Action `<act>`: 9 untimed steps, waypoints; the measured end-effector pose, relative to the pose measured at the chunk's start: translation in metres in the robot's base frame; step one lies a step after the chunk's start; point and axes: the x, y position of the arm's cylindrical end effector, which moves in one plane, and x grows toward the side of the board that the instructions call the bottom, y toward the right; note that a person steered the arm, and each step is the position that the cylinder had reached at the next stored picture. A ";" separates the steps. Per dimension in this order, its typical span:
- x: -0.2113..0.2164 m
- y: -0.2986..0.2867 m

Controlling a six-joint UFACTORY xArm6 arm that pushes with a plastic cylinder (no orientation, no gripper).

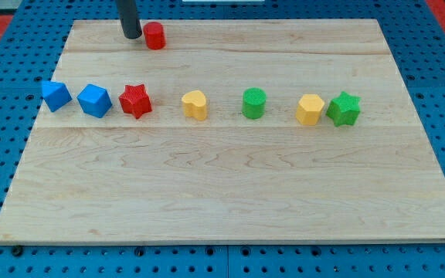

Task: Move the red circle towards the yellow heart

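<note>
The red circle (154, 35) stands near the top edge of the wooden board, left of centre. My tip (132, 35) is just to its left, very close or touching. The yellow heart (195, 104) sits in the middle row, below and to the right of the red circle. The rod comes down from the view's top.
In the same row, from the left: a blue block (56, 95), a blue cube (94, 100), a red star (136, 100), then past the heart a green cylinder (254, 103), a yellow hexagon (310, 109) and a green star (344, 109). The board (222, 193) lies on a blue pegboard.
</note>
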 end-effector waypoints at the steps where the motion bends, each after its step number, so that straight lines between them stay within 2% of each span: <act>1: -0.010 0.006; 2: 0.013 0.030; 3: 0.048 0.029; 5: 0.019 0.006; 6: 0.037 0.044; 7: 0.018 0.042; 8: 0.027 0.073; 9: 0.073 0.066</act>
